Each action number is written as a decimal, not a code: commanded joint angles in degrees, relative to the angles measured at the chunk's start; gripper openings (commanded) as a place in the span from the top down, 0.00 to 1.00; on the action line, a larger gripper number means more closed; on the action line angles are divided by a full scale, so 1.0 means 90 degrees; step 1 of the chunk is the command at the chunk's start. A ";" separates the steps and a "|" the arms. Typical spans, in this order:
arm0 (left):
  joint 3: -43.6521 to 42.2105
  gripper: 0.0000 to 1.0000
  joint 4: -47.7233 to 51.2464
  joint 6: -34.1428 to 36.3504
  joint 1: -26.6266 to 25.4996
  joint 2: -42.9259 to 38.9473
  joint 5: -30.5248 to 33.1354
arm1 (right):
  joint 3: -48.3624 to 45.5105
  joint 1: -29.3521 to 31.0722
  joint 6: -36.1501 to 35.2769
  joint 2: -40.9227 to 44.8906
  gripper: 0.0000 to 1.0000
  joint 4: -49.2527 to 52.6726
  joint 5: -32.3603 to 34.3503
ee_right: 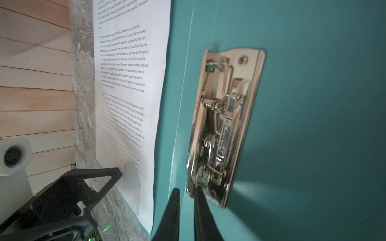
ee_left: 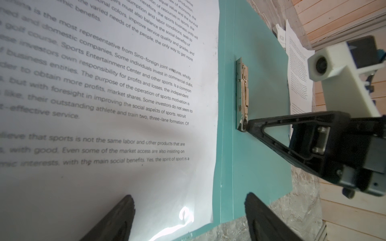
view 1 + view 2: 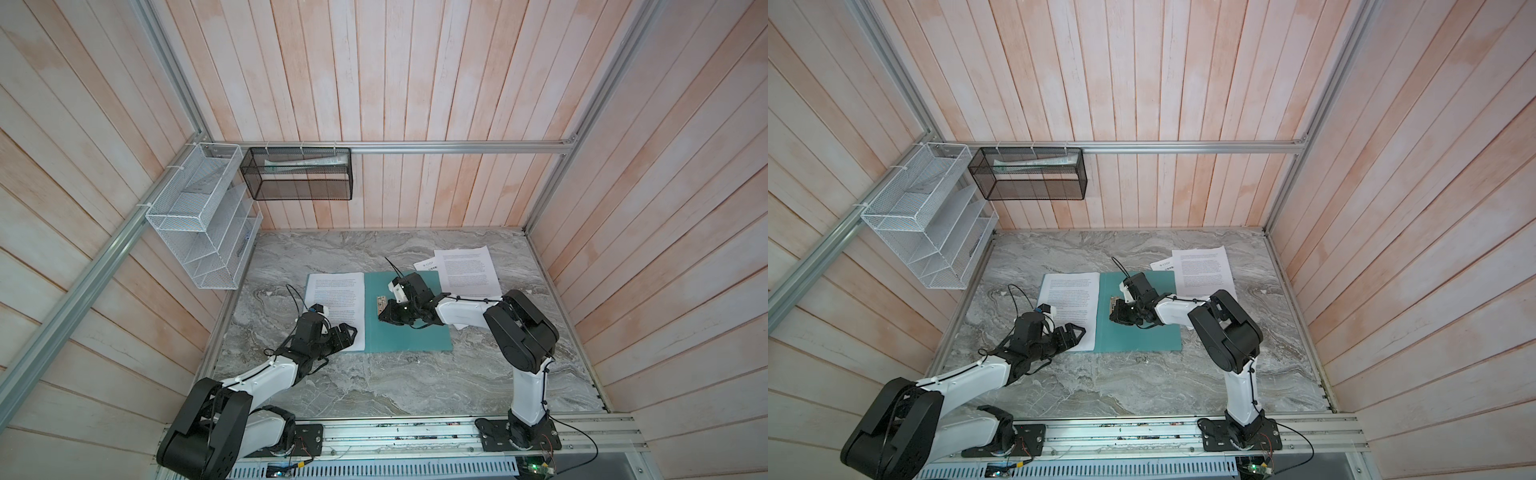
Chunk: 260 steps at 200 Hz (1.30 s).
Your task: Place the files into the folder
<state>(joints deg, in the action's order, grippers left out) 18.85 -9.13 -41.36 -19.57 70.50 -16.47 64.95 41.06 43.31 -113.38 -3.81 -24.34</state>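
The teal folder lies open on the marble table. One of the files, a printed sheet, rests on its left half. Two more files lie overlapped at the back right, off the folder. The silver clip sits on the right half near the fold. My right gripper is shut, with its tips against the clip's near end. My left gripper hangs open over the near right corner of the sheet on the folder, holding nothing.
A white wire rack hangs on the left wall. A black mesh basket holding a rolled paper hangs on the back rail. Wooden walls close in the table on three sides. The arm bases stand on the front rail.
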 commanded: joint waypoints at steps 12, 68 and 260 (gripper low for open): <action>0.0051 0.15 -0.0137 0.0104 -0.0032 0.0106 -0.0080 | 0.0229 0.0009 -0.0052 -0.0171 0.86 0.0209 -0.0013; 0.0025 0.15 -0.0235 0.0104 -0.0032 0.0221 -0.0074 | 0.0215 0.0008 -0.0039 -0.0214 0.87 0.0181 -0.0026; 0.0027 0.28 -0.0186 0.0109 -0.0032 0.0438 -0.0007 | 0.0191 0.0008 -0.0101 -0.0442 0.93 0.0411 0.0037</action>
<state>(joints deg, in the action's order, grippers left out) 18.94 -11.99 -41.04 -19.57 73.19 -16.60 66.15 41.06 43.27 -115.28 -3.01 -24.84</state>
